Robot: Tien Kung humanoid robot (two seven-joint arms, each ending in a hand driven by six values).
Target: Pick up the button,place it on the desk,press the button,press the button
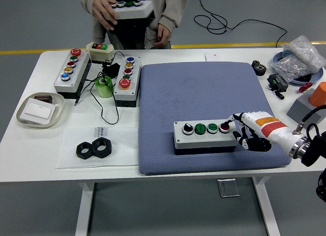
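The button box (206, 134) lies on the blue pad (204, 93) in the lower middle of the frame, so the picking and placing seem to be finished. What is in hand now is the pressing. The right hand (243, 130) comes in from the lower right and one white finger (232, 120) reaches to the red button (224, 127) at the right end of the box; it looks to touch the cap, but I cannot tell if the button is already pushed down. The other fingers are curled loosely beside the end of the box and they hold nothing. In my judgement one press is happening or about to happen — the second press is still left. The left hand is not visible.

The box is a long grey case with a dark base and four round caps in a row: a black knob, two green ones, the red one. The pad is a soft woven cloth with rounded corners, on a smooth white table (30, 144).

At the top of the frame a person (132, 17) holds a similar box (131, 8) in the air. At the left stand other grey boxes (73, 69) and, lower, two black hexagonal nuts (94, 148) — probably plastic.
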